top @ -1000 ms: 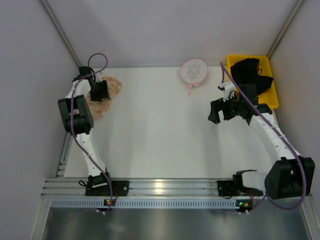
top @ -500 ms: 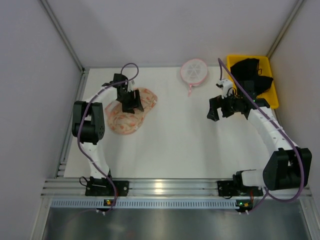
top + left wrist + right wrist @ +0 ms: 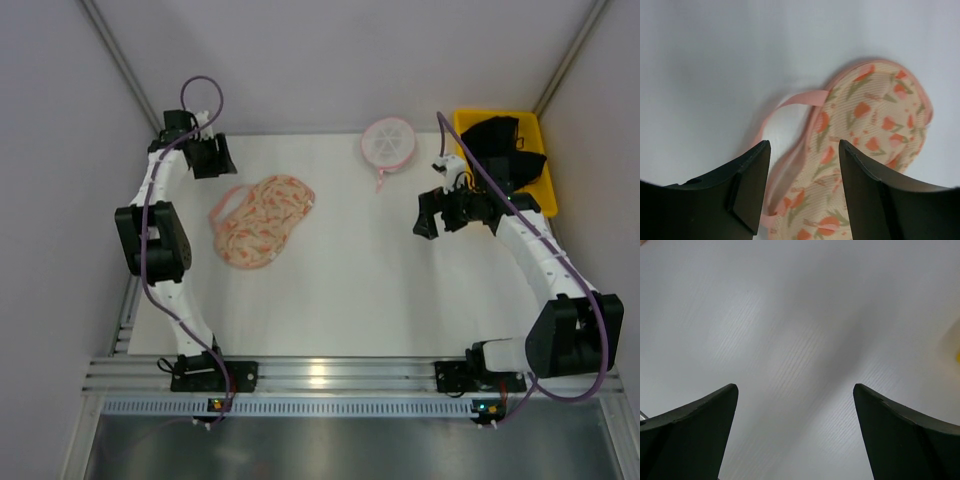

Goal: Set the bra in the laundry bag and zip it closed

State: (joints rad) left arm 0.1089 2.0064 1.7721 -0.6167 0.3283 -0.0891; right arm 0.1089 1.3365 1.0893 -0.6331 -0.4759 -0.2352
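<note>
The left gripper [image 3: 208,158] is drawn back off the bag [image 3: 262,220], left flat; the left is held part open and the right wide, both empty, and the bra [image 3: 505,145], heaped in the bin [image 3: 462,122] by the right gripper [image 3: 432,216], is to be fetched next.

Cream laundry bag [image 3: 262,220] with pink-red speckles; black bra [image 3: 508,142]; yellow bin [image 3: 546,200].

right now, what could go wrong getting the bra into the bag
1. The bag lies flat and loose, with the left fingers open and off it, so it may slide when the bra is pushed in.
2. The bra sits heaped in the bin; a strap could snag on the rim.
3. Carried across, it might drag the mesh disc.
</note>
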